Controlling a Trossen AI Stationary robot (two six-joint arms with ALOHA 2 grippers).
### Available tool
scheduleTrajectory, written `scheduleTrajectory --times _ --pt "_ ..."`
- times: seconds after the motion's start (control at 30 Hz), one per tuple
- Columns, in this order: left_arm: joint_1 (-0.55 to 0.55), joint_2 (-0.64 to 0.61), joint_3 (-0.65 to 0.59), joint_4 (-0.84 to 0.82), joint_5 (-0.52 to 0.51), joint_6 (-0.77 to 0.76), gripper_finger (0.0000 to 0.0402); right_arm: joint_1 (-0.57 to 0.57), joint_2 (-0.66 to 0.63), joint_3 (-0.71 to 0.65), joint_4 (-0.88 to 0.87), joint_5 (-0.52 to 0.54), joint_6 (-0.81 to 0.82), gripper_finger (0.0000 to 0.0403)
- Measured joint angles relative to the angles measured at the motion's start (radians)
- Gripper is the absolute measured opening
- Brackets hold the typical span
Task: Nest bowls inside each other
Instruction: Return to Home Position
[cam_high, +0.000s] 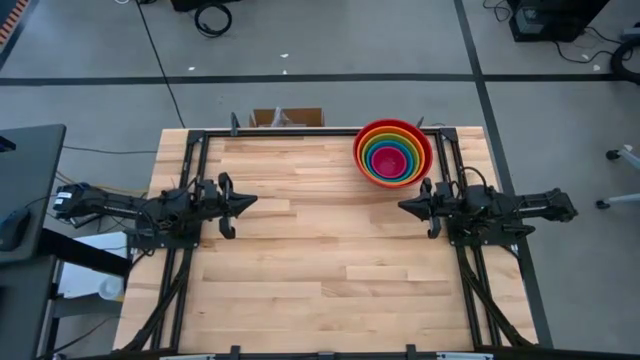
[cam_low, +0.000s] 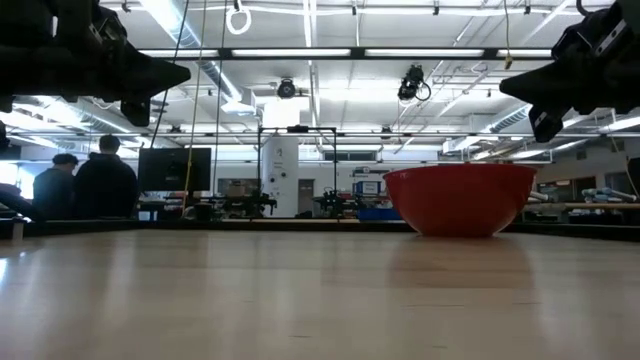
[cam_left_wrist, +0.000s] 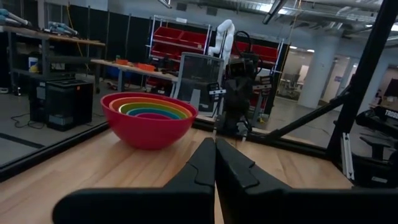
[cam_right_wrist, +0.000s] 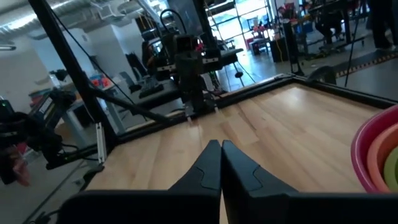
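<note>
A stack of nested bowls (cam_high: 393, 152) stands on the table near its far right corner: a red outer bowl (cam_low: 460, 198) with orange, yellow, green, blue and pink ones inside (cam_left_wrist: 151, 111). My left gripper (cam_high: 250, 201) hovers shut above the table's left side, pointing level toward the right. My right gripper (cam_high: 404, 207) hovers shut at the right side, just on the near side of the bowls, pointing left. Neither touches anything. The red bowl's rim shows at the edge of the right wrist view (cam_right_wrist: 379, 155).
Black frame rails (cam_high: 300, 133) run along the table's far edge and both sides. A cardboard box (cam_high: 287, 117) sits behind the far edge. Bare wood (cam_high: 330, 250) spreads between the two arms. People stand in the room beyond (cam_low: 90, 185).
</note>
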Motion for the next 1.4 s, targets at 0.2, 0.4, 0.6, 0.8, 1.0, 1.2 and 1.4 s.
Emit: scheduleTrajectory --times 0.2,0.4,0.6,0.8,1.0,1.2,1.4 --pt "0.0 0.001 0.0 0.0 0.0 -0.005 0.0007 0.0 0.0 0.0 -0.001 0.001 -0.006 0.0031" --pt "0.0 0.002 0.0 0.0 0.0 -0.007 0.0007 0.0 0.0 0.0 -0.001 0.001 -0.006 0.0039" --pt "0.0 0.002 0.0 0.0 0.0 -0.007 0.0007 0.0 0.0 0.0 -0.001 0.002 -0.006 0.0038" --pt "0.0 0.002 0.0 0.0 0.0 -0.007 0.0007 0.0 0.0 0.0 -0.001 0.002 -0.007 0.0038" --pt "0.0 0.002 0.0 0.0 0.0 -0.007 0.0007 0.0 0.0 0.0 -0.001 0.002 -0.007 0.004" --pt "0.0 0.002 0.0 0.0 0.0 -0.008 0.0007 0.0 0.0 0.0 -0.001 0.002 -0.007 0.0037" --pt "0.0 0.002 -0.001 0.0 0.0 -0.008 0.0007 0.0 0.0 0.0 -0.001 0.003 -0.007 0.0037"
